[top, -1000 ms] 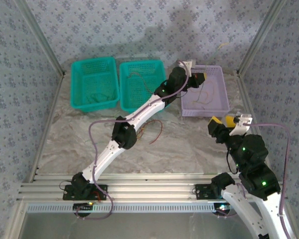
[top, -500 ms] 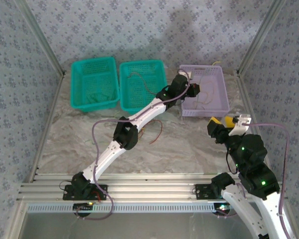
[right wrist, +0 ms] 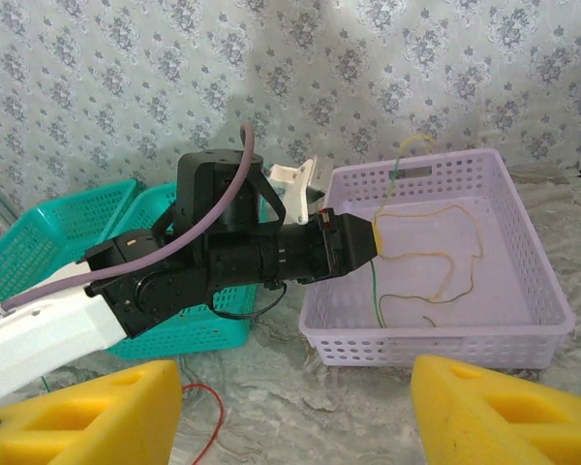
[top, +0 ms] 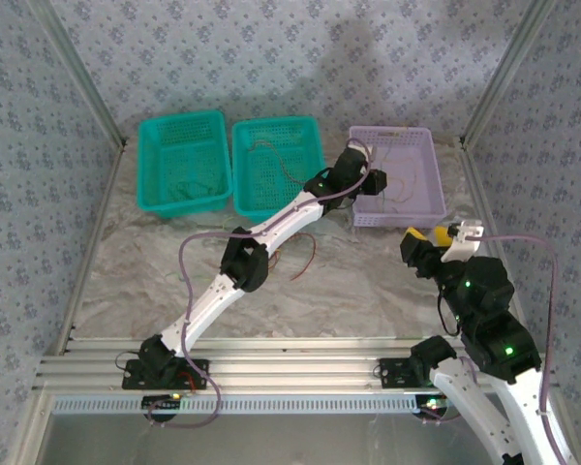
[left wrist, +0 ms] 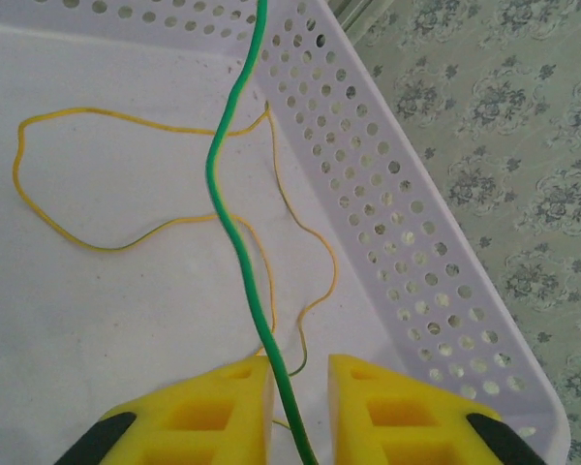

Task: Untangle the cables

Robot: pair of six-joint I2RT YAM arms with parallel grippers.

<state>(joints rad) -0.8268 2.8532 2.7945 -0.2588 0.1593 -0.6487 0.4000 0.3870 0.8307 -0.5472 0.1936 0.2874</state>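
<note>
**Over desk and lilac basket**

Holds left jaws slightly apart over basket, straddling green cable; right jaws wide apart, empty, nearer front. On basket floor: yellow cable, looped. On desk beside left arm: red cable.

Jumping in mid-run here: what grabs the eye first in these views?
The left tool hangs over the purple basket, with a green cable running between its parted yellow fingers. Beneath it, a yellow cable lies looped on the basket floor. A red cable lies mid-table, and the right tool stands open at the near right.
</note>
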